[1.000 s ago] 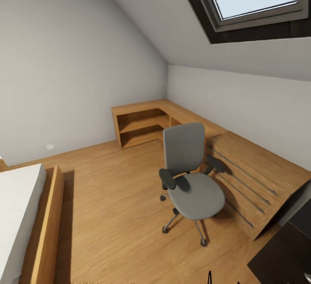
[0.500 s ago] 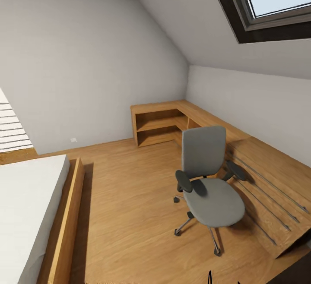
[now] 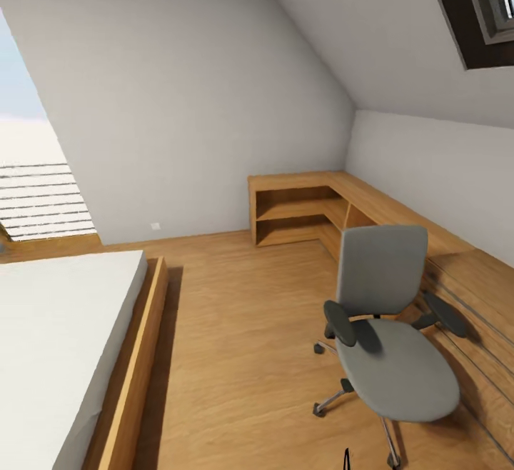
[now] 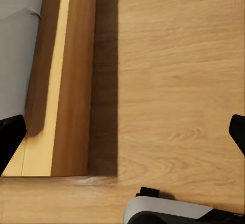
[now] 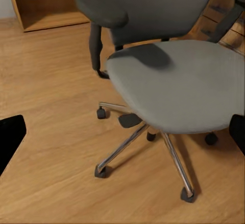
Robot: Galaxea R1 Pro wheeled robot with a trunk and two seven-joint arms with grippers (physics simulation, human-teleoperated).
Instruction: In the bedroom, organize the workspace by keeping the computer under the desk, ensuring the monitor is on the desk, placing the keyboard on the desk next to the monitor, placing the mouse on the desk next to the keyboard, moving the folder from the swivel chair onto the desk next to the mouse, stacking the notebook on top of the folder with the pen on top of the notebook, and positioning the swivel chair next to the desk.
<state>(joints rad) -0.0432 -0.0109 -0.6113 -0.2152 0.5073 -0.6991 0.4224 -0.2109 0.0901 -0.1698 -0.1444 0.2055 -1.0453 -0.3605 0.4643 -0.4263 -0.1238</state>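
One task item in sight: the swivel chair (image 3: pixel 389 341) on the wood floor (image 3: pixel 235 327), near the low wooden shelf unit (image 3: pixel 300 209) along the wall, seat bare, no folder on it. Bed (image 3: pixel 64 341) sits across the open floor. Left gripper (image 4: pixel 122 137) and right gripper (image 5: pixel 122 137) both have fingers spread wide, holding nothing. Risks: the right gripper hangs short of the chair ahead of it, so a base turn could knock it rolling on its casters; the left hangs over the bed frame's corner and could clip it.
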